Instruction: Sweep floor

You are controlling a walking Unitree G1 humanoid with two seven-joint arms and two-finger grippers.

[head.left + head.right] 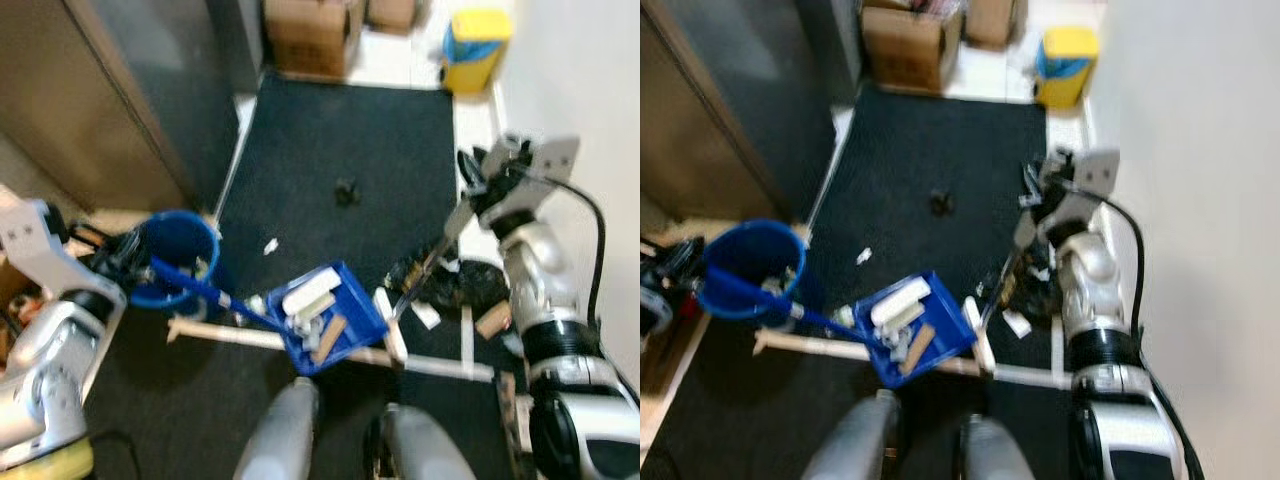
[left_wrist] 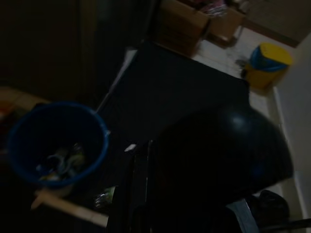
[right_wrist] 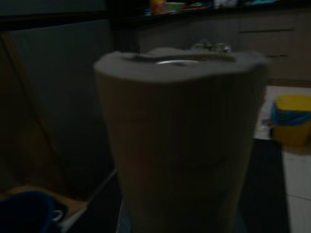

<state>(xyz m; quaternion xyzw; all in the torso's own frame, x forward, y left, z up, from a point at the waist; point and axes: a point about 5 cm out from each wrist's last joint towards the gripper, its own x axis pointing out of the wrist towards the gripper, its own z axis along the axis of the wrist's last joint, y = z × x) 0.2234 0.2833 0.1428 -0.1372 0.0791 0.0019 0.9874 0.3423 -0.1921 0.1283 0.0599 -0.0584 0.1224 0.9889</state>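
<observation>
A blue dustpan (image 1: 335,318) loaded with white and tan scraps rests on the black mat (image 1: 350,140) just ahead of my feet. Its long blue handle (image 1: 195,285) runs back to my left gripper (image 1: 125,256), which is shut on it beside a blue bucket (image 1: 182,256). My right gripper (image 1: 484,186) is shut on the broom handle (image 1: 432,262); the broom's pale head (image 1: 445,285) sits on the floor right of the dustpan. In the right wrist view the beige wrapped handle (image 3: 182,136) looms close. The bucket (image 2: 53,143) holds some litter.
A dark clump (image 1: 346,190) and a white scrap (image 1: 270,245) lie on the mat. A pale strip (image 1: 240,337) crosses the floor under the dustpan. Cardboard boxes (image 1: 310,35) and a yellow bin (image 1: 476,42) stand beyond. Cabinet (image 1: 110,100) at left, white wall (image 1: 590,90) at right.
</observation>
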